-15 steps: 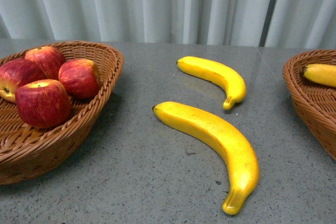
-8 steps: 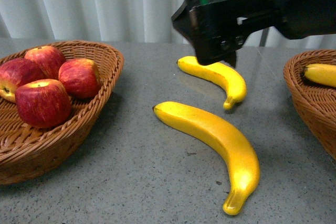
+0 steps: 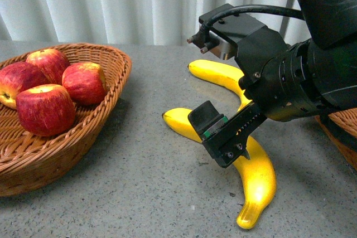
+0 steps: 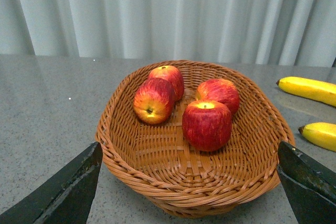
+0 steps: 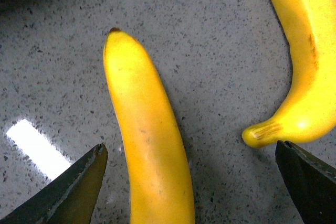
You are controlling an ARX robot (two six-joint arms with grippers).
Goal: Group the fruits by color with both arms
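A grey speckled counter stands before a pale pleated curtain. On the left of the front view sits an oval wicker basket holding four red apples streaked with yellow, bunched together at its far end.

Near the middle of the counter lies a long yellow banana. Its long axis runs on a slant, from a blunt dark tip at the far left to a stem end at the near right, closest to the robot. It curves gently, bowing out to the right. Beyond it lies a shorter banana on much the same slant, tip to the far left and stem toward the near right. The two are near each other but apart.

The black right arm reaches in from the right, over the middle of the long banana, and covers part of both. At the right edge, a strip of a second wicker basket shows behind it.

In the right wrist view, the right gripper hangs over the long banana with its fingers spread wide, one on each side of the fruit and neither touching it. The shorter banana's stem end lies just inside the other finger.

In the left wrist view, the left gripper faces the apple basket with its fingers spread wide, holding nothing.
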